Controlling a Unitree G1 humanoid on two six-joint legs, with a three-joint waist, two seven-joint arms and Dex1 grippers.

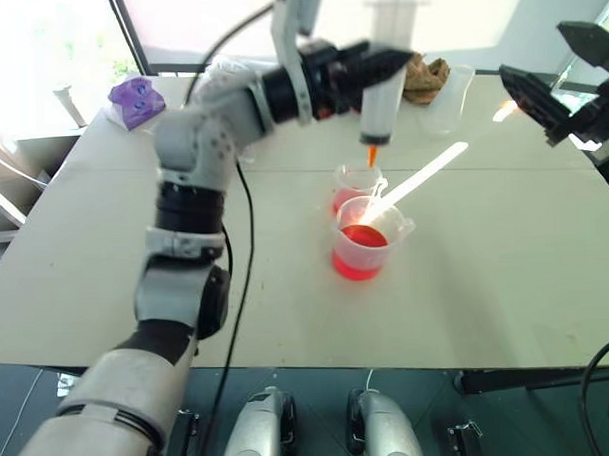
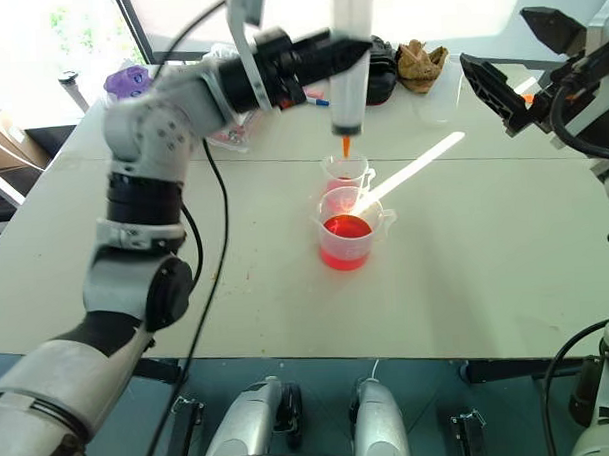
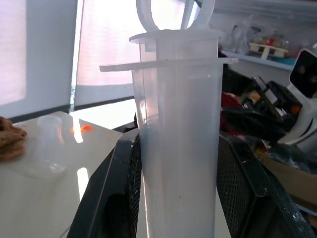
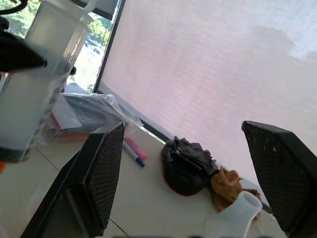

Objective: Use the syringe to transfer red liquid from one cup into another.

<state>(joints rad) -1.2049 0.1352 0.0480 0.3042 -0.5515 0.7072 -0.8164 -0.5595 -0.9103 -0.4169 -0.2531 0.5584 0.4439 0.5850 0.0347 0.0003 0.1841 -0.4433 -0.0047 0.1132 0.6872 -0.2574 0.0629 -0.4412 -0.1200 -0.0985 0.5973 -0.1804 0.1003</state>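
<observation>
My left gripper (image 1: 377, 65) is shut on the barrel of the syringe (image 1: 385, 90) and holds it upright. Its orange nozzle points down just above the smaller cup (image 1: 355, 182). The barrel looks whitish between the black fingers (image 3: 111, 198), and the white plunger sticks out at the top. The larger cup (image 1: 365, 241) stands right in front of the smaller one and holds red liquid (image 1: 361, 254); a little red also shows in the smaller cup. My right gripper (image 2: 524, 60) hangs open and empty above the table's far right, well apart from the syringe (image 4: 34, 84).
A clear tumbler (image 1: 450, 98), a brown lump (image 1: 425, 76) and a dark pouch (image 4: 188, 166) lie at the table's back. A marker pen (image 4: 133, 152) lies near a plastic bag, with a purple object (image 1: 135, 99) at the back left. A black cable (image 1: 247, 240) trails over the table.
</observation>
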